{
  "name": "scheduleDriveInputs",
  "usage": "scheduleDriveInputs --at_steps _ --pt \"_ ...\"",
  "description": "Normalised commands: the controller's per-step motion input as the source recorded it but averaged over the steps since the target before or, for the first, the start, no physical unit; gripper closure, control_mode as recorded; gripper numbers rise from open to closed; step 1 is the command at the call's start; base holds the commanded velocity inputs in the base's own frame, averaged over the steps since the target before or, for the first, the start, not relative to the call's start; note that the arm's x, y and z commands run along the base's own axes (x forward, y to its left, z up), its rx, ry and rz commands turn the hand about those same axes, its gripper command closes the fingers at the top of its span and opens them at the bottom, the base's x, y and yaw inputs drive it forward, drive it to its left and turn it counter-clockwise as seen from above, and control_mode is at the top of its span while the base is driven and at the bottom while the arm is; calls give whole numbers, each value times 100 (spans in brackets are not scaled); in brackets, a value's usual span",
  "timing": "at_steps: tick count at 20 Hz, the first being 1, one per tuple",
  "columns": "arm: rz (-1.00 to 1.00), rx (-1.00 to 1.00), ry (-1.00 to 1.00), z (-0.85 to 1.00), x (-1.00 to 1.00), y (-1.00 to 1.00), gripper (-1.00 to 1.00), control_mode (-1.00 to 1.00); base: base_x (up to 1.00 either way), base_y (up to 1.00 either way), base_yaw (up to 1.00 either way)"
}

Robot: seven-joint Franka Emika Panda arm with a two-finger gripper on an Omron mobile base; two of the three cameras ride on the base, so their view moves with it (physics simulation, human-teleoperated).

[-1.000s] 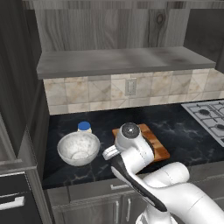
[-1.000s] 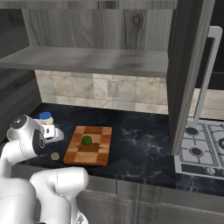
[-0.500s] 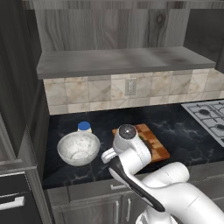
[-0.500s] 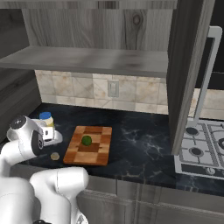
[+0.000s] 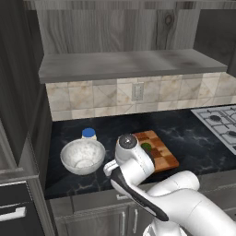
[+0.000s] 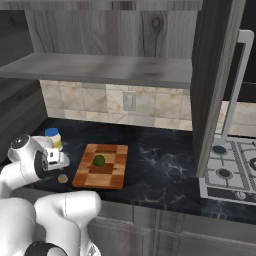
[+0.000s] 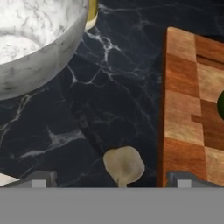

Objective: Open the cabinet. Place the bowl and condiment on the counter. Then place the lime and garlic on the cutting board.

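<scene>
The fingers [image 7: 111, 181] stand spread as wide as they go, their two dark tips at about 7 and 5 o'clock in the hand view, and they hold nothing. The garlic [image 7: 124, 165] lies on the black marble counter [image 7: 109, 105] in the gap between the tips, touching neither as far as I can see. It rests just beside the left edge of the checkered cutting board [image 7: 192, 109], off the wood.

From the right base view the garlic [image 6: 62, 178] sits at about 8 o'clock from the cutting board [image 6: 102, 165], close under the robot's hand. The lime [image 6: 99, 160] is already on the board, near its middle; in the left base view a bit of green lime [image 5: 146, 147] peeps out behind the arm.

The speckled bowl [image 5: 83, 156] stands on the counter [image 5: 193, 138] at 9 o'clock from the board [image 5: 159, 152] and looks empty inside. The condiment jar [image 5: 89, 134] with its blue lid stands upright right behind the bowl, at about 12 o'clock from it, very close or touching. The cabinet door [image 6: 212, 75] hangs open at the right, its shelf [image 6: 100, 67] bare.
</scene>
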Motion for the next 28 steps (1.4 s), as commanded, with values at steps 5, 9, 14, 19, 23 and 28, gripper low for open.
scheduleDriveInputs --at_steps 5,9,14,19,23,28 --pt "0 -1 0 -31 0 -15 -100 -100 0 0 0" --pt "0 0 -1 -30 0 -21 -100 -100 0 0 0" --pt "0 0 -3 -26 0 -21 -100 -100 0 0 0" --pt "0 0 -6 -30 0 -27 -100 -100 0 0 0" --pt "0 0 -8 -39 0 -39 -100 -100 0 0 0" --pt "0 0 -8 -41 0 -39 -100 -100 0 0 0"
